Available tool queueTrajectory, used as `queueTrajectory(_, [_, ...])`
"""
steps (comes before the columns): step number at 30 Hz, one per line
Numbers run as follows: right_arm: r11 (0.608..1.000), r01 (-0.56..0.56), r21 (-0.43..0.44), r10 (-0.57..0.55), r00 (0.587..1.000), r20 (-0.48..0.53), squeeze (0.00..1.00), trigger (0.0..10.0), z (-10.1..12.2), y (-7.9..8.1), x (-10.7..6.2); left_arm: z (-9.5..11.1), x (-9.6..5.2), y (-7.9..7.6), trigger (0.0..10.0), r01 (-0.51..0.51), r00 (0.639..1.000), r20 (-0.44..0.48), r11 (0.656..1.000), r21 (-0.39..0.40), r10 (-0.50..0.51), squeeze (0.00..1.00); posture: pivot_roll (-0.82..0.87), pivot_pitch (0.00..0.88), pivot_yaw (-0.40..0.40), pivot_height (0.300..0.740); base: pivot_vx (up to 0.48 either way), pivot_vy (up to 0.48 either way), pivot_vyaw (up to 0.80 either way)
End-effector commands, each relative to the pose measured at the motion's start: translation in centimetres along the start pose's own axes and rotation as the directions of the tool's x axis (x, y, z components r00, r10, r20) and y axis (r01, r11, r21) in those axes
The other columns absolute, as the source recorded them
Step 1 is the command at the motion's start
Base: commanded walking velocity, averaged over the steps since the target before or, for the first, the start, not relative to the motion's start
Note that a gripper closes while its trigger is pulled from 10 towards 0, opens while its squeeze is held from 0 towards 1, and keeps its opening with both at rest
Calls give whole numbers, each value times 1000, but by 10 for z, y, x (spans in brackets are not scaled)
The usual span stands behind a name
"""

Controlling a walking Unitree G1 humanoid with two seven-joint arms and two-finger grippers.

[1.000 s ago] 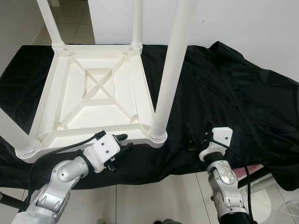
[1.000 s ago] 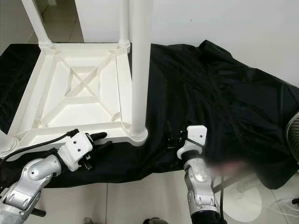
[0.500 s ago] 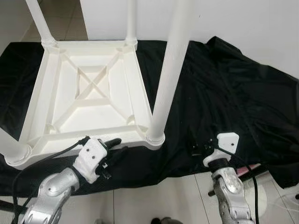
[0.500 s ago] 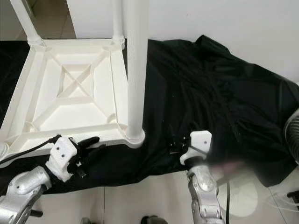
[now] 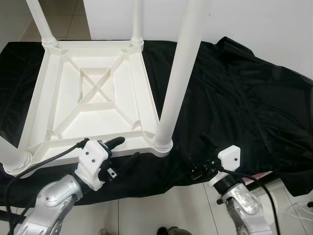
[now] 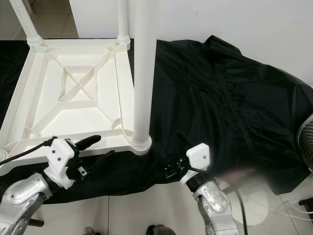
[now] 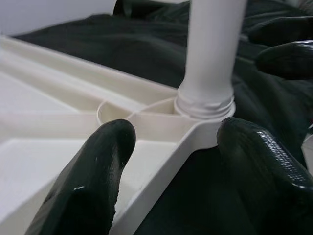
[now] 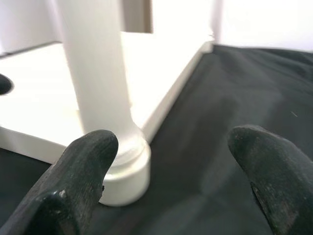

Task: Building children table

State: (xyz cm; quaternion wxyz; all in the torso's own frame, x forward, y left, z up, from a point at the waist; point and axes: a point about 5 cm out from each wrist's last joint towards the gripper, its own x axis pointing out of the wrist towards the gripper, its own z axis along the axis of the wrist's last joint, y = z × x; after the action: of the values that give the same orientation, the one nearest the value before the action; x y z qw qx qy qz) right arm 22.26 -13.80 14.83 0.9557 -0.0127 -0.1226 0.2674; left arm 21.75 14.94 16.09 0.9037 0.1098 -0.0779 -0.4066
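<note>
Table (image 5: 93, 98) upside down on black cloth (image 5: 234, 107), legs (image 5: 178, 73) pointing upward

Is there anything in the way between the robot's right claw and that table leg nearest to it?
Nothing visible. The right gripper is open over the black cloth, and in the right wrist view the near leg of the upturned white table stands just ahead with bare cloth between.

R claw (image 5: 199, 171) swung in twd table's near leg (image 5: 177, 78); L claw (image 5: 122, 148) lifted.
</note>
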Motion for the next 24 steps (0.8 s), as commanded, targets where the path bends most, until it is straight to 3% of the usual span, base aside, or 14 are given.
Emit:
queueTrajectory(1, [999,-39,18,39,999,7,0,10000,5,2,1,1,-2,-3,10000,45,999,-11,999,15,-45,0,9,143,-54,740,0,0,0])
queueTrajectory(9, [993,-116,5,116,993,40,0,10000,23,7,17,3,-1,-8,10000,57,998,-19,998,5,-57,0,20,139,-59,740,0,0,0])
queueTrajectory(24, [993,-104,55,99,991,88,0,10000,34,18,41,-1,-3,-10,10000,45,998,-51,999,-1,-45,0,32,139,-79,740,0,0,0])
